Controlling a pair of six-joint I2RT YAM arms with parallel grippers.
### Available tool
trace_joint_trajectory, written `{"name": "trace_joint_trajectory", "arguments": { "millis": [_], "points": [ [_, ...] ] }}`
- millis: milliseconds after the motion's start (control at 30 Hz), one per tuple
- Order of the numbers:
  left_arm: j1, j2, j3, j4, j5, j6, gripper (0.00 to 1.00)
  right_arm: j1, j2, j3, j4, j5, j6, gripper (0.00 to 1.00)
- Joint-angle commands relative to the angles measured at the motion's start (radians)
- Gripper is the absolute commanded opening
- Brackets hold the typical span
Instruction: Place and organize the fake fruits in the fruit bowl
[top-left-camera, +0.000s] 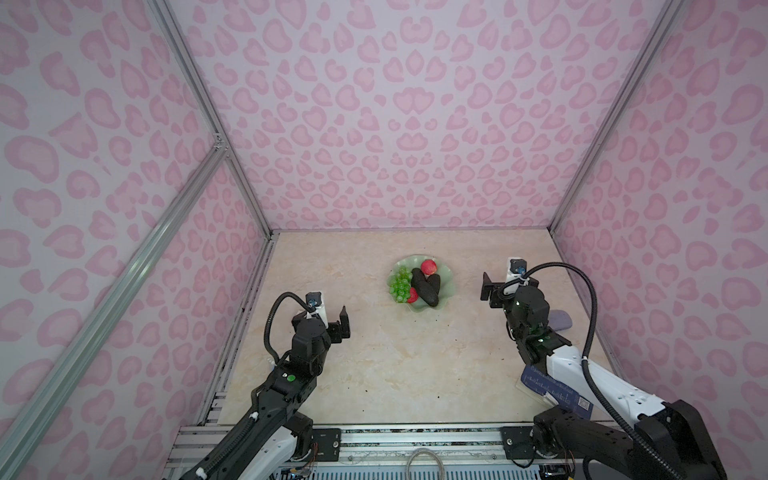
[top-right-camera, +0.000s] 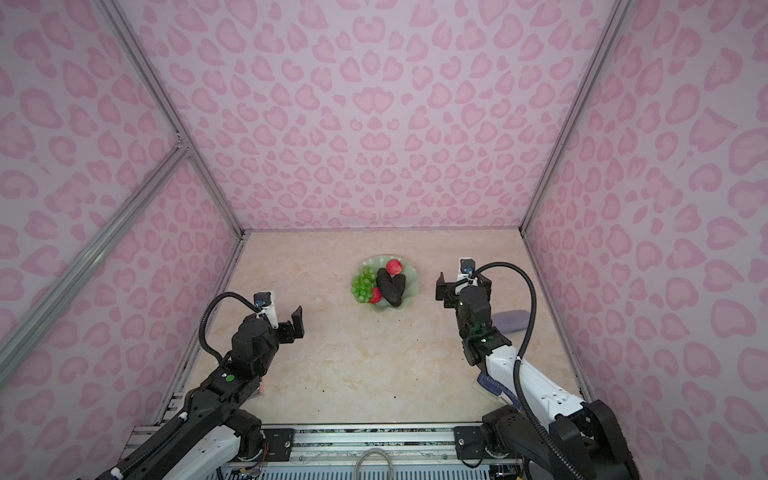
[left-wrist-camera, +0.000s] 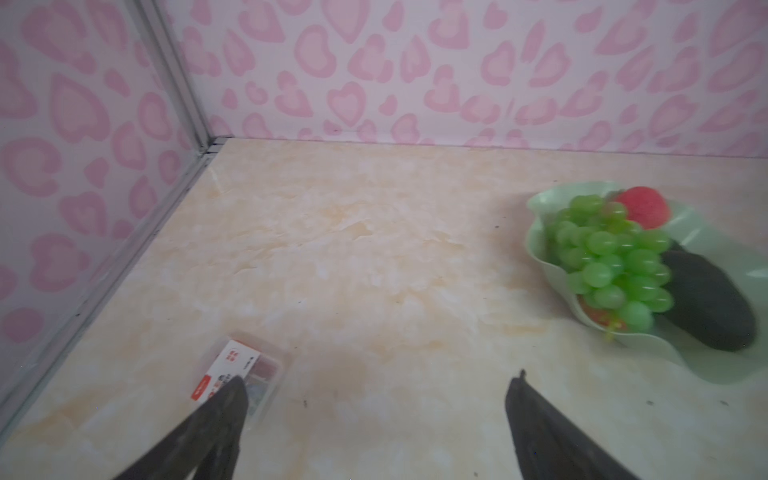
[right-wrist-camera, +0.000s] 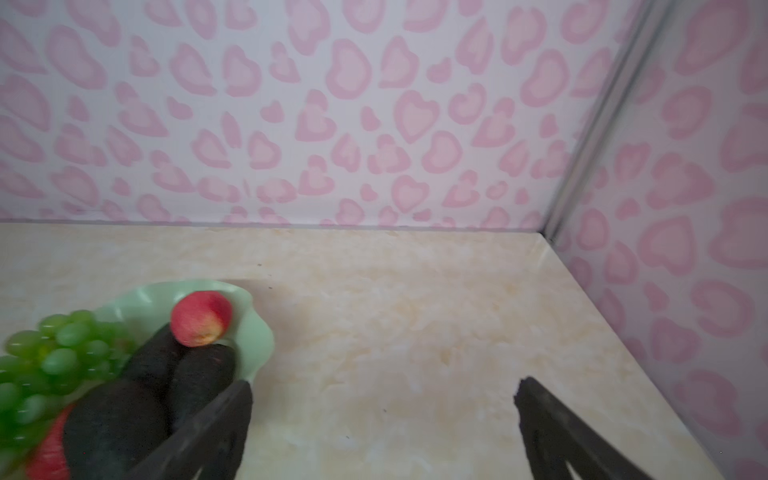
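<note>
Item: fruit bowl (top-left-camera: 446, 283), pale mint, glossy, shallow, wavy rim; stands mid-table (top-left-camera: 374, 374) toward the back wall, between the two arms and touched by neither. Contents: grapes (top-left-camera: 400, 284), one translucent green bunch on the bowl's left side, reaching out to the rim; avocado pieces (top-left-camera: 424, 287), black and bumpy, lying side by side across the middle, two plainly separate in both top views, a third probable from the right wrist view but too blurred to be sure; far red fruit (top-left-camera: 428, 266), round, red-pink, at the back rim against the avocados; near red fruit (top-left-camera: 412, 296), half hidden under the grapes at the front. No fruit lies loose on the table. Left gripper (left-wrist-camera: 376, 386): fingers spread wide, nothing between them, hovering over bare table near a small labelled box (left-wrist-camera: 245, 370). Right gripper (right-wrist-camera: 384, 388): likewise wide and empty, just beside the bowl's right edge. Step, as judged: final tidying or withdrawal. Handling note: lift away from the rim before turning; any nudge should push the grapes inward, gently, since the light bowl may slide.
</note>
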Motion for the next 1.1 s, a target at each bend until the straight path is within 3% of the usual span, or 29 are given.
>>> {"name": "trace_joint_trajectory", "arguments": {
  "millis": [0, 100, 167, 467, 600, 667, 700, 900, 1067],
  "points": [
    [0.1, 0.073, -0.091, 0.38, -0.02, 0.074, 0.97, -0.053, -0.005, -0.049, 0.057, 0.168, 0.006, 0.99],
    [0.239, 0.159, -0.136, 0.502, 0.102, 0.048, 0.97, -0.082, 0.013, -0.126, 0.205, 0.187, -0.053, 0.99],
    [0.267, 0.245, -0.135, 0.571, 0.117, 0.061, 0.97, -0.108, 0.04, -0.163, 0.29, 0.173, -0.078, 0.99],
    [0.282, 0.514, -0.033, 0.72, 0.12, 0.118, 0.98, -0.196, 0.281, -0.228, 0.568, 0.009, -0.086, 0.99],
    [0.312, 0.703, -0.035, 0.92, 0.133, 0.103, 0.98, -0.196, 0.43, -0.237, 0.716, 0.02, -0.083, 0.99],
    [0.329, 0.682, 0.003, 0.803, 0.155, 0.088, 0.97, -0.196, 0.481, -0.24, 0.779, 0.008, -0.09, 0.99],
    [0.334, 0.696, 0.005, 0.837, 0.14, 0.074, 0.98, -0.196, 0.498, -0.24, 0.809, 0.004, -0.095, 0.99],
    [0.342, 0.686, 0.012, 0.8, 0.151, 0.071, 0.98, -0.199, 0.452, -0.198, 0.654, 0.005, -0.084, 0.99],
    [0.341, 0.691, 0.02, 0.789, 0.151, 0.071, 0.98, -0.199, 0.455, -0.198, 0.658, 0.01, -0.084, 0.99]
  ]
}}
